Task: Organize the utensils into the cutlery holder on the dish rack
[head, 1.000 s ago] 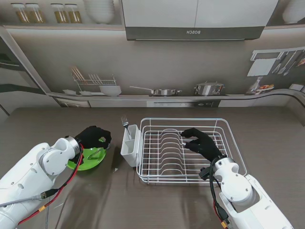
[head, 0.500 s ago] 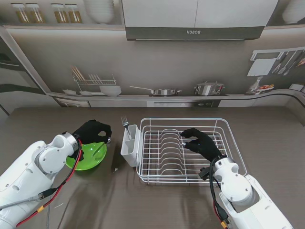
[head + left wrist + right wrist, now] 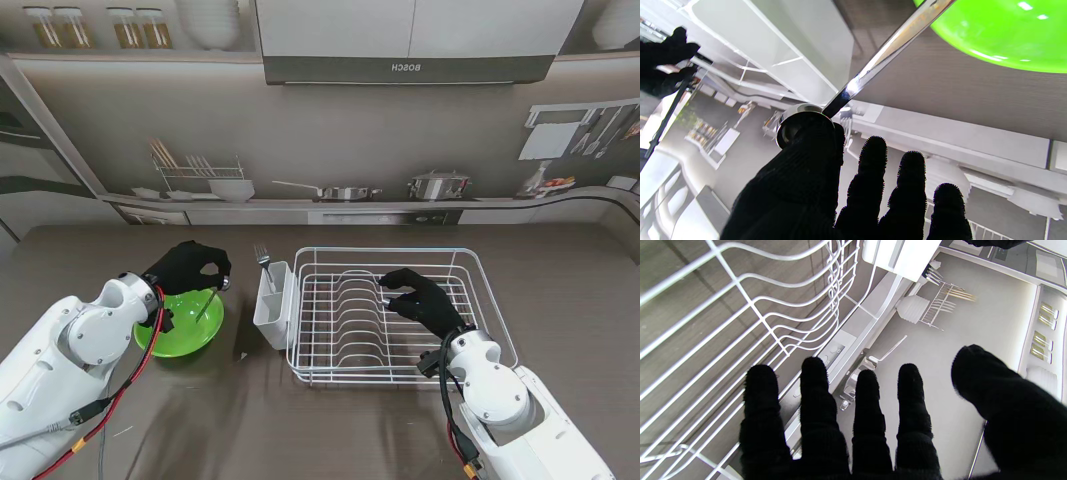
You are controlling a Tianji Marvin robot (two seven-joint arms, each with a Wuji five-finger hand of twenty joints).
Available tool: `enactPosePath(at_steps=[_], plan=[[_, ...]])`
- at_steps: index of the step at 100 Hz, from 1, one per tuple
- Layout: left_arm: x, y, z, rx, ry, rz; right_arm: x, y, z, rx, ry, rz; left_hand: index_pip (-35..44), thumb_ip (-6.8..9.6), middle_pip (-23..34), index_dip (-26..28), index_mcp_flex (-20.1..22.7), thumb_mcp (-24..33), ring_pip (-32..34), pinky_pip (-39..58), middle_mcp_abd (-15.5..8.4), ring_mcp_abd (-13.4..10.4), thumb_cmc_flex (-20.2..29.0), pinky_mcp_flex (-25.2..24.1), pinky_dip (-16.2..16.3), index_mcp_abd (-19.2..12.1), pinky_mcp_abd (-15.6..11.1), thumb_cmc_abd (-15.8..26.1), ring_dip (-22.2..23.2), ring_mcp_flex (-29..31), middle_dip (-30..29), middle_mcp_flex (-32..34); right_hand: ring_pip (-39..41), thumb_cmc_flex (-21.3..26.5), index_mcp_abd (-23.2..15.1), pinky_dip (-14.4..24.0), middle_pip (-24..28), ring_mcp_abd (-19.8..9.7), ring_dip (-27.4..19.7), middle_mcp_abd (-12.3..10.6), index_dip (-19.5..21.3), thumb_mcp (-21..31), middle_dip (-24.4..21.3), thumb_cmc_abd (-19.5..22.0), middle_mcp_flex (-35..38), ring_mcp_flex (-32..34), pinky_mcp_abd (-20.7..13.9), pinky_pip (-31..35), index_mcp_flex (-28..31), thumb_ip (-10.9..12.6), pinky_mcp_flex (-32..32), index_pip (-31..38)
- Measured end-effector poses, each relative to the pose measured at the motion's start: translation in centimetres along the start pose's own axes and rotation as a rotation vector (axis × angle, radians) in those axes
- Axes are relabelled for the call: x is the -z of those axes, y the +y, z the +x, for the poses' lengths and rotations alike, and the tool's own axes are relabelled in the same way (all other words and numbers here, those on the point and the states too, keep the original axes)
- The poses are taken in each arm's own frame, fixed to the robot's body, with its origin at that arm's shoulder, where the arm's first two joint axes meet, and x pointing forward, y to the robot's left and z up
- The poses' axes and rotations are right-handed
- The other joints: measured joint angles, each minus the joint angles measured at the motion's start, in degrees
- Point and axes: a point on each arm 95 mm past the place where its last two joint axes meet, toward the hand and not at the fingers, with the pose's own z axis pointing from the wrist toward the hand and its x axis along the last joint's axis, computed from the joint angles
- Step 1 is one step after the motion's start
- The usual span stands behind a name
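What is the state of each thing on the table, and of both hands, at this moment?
Left hand: shut on the spoon, above the bowl's far rim.
Spoon: held by its bowl end, handle pointing toward the green bowl.
Green bowl: upright on the table.
Cutlery holder: upright, one fork inside.
Fork: standing, tines up.
Dish rack: holds no dishes.
Right hand: open, over the rack.

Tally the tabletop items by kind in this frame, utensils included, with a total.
Utensils: 2, a fork standing in the cutlery holder and a spoon pinched in the left hand.
Bowls: 1, green bowl.
Dish racks: 1, white wire dish rack.
Cutlery holders: 1.
Total: 5.
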Motion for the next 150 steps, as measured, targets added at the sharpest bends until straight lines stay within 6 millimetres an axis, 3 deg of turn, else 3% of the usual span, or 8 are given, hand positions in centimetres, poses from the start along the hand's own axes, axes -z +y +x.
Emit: enactPosePath(at_steps=[32,85,125,150], plan=[[-1.0,-0.9,2.2,0.073,0.067,0.046,0.0,-0.1,0.0,0.0,0.001,0.0,-0.07,0.0,0.0,0.0,0.06,0.01,0.27,0.0,0.33,-0.01,0.0,-0.04,0.37,0.0,-1.05,-0.01,0.73,0.0,0.15,0.0,0.0,0.0,0.0,0.0,0.0,0.0,0.0,0.0,-0.01,0.0,0.0,0.0,0.0,0.0,0.0,-0.01,0.0,0.0,0.0,0.0],[-5.9,-1.9,5.5,0.177,0.187,0.08,0.0,0.0,0.0,0.001,0.0,-0.003,-0.93,0.0,0.0,0.01,0.57,0.01,0.3,0.0,0.47,-0.02,0.0,-0.61,0.99,0.1,-1.17,-0.02,0.79,-0.07,0.19,0.0,0.0,0.0,0.0,0.0,0.0,0.0,0.0,0.01,-0.51,0.0,0.0,0.0,0.0,0.0,0.0,-0.08,0.0,0.0,0.0,0.0],[-6.7,-0.8,6.6,0.208,0.209,0.059,0.0,0.2,0.0,0.0,0.0,-0.007,-1.5,0.0,-0.12,0.02,1.05,-0.65,0.41,0.0,0.98,-0.05,0.08,-0.76,1.19,0.12,-1.19,-0.02,0.8,-1.04,0.2,0.0,0.01,0.0,0.0,0.0,0.0,0.0,0.0,0.01,-0.57,0.0,0.0,0.0,0.0,0.0,-0.01,-0.36,0.0,0.0,0.0,0.0],[-6.8,1.1,6.6,0.238,0.195,0.038,0.0,0.1,0.0,0.0,0.001,-0.006,-3.0,0.07,-0.63,-0.65,2.22,-2.29,0.42,-0.01,1.39,-0.05,0.82,-0.84,1.66,0.43,-1.76,-0.01,0.88,-1.17,0.2,0.0,0.01,0.0,0.0,0.0,0.0,0.0,0.0,0.01,-0.57,0.0,0.0,0.0,0.0,0.0,-0.01,-0.39,0.0,0.0,0.0,0.0]])
